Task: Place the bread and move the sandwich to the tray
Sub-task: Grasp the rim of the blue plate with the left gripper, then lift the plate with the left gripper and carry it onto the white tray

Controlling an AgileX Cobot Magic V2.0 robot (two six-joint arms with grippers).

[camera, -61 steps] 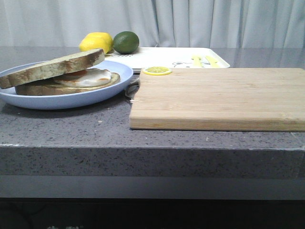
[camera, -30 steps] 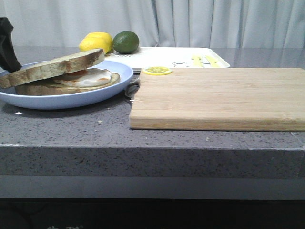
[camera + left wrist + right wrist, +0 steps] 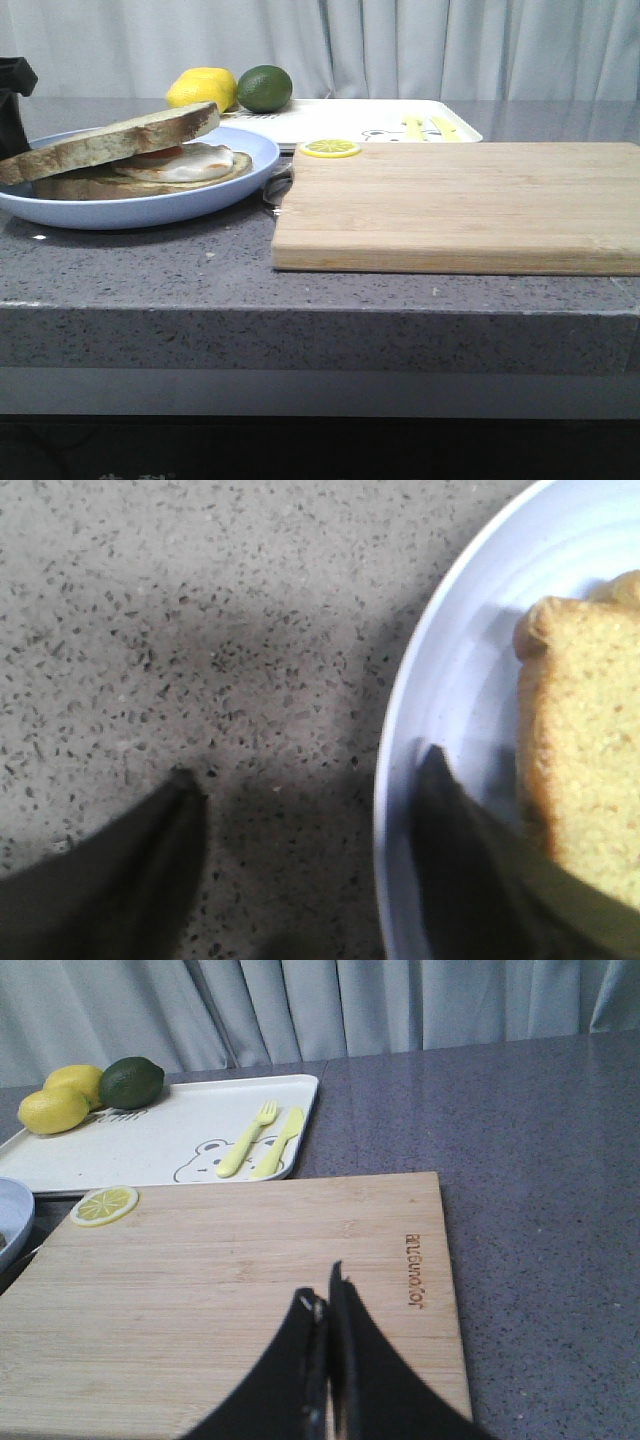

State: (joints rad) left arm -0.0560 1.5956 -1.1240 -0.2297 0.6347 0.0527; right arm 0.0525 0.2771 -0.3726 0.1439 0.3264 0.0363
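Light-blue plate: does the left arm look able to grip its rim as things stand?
Probably yes. In the left wrist view the left gripper is open, with one finger over the counter and the other inside the light-blue plate, so the rim sits between them. The bread lies close beside the inner finger, though, and could get nudged.

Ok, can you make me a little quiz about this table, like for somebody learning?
1. True or false: the bread lies on top of the egg.
2. What sits on the board's far corner?
3. Which gripper is open: left or right?

Key: 1. True. 2. A lemon slice. 3. Left; one finger is over the plate, the other over the counter.
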